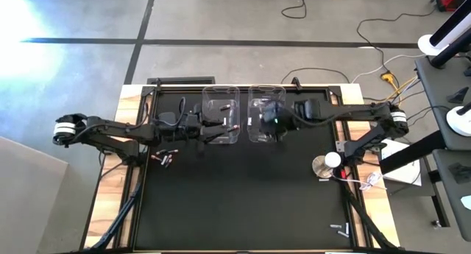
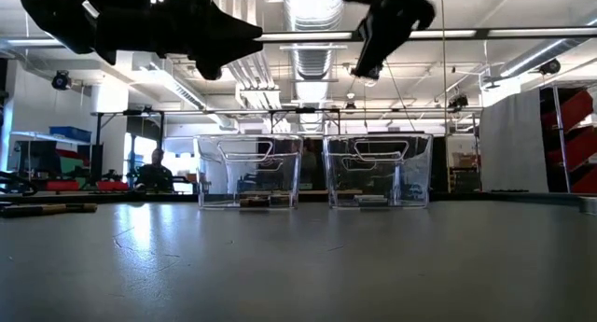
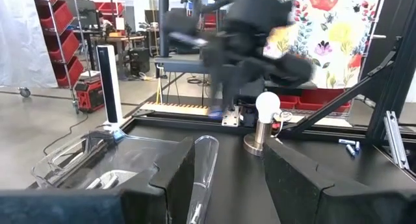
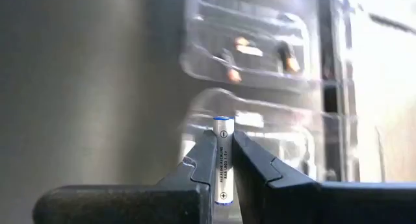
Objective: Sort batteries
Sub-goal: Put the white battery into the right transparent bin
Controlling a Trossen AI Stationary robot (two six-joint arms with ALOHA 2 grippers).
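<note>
My right gripper hangs above the right clear bin and is shut on a silvery-white battery. My left gripper is open and empty, hovering over the left clear bin. In the low view both grippers stay high above the left bin and the right bin. Dark batteries with orange-red marks lie on the floor of the farther bin in the right wrist view. A few loose batteries lie on the black mat near the left arm. My right gripper pinches the white battery between its two fingers, which lie along the battery's sides. Its marked end cap pokes out past the fingertips. The battery is lifted clear, above the bin.
A round silver-white disc object with a white wire stands on the mat's right side, also seen as a bulb-topped stand. Three small batteries lie near the mat's near right corner. The raised black frame borders the mat.
</note>
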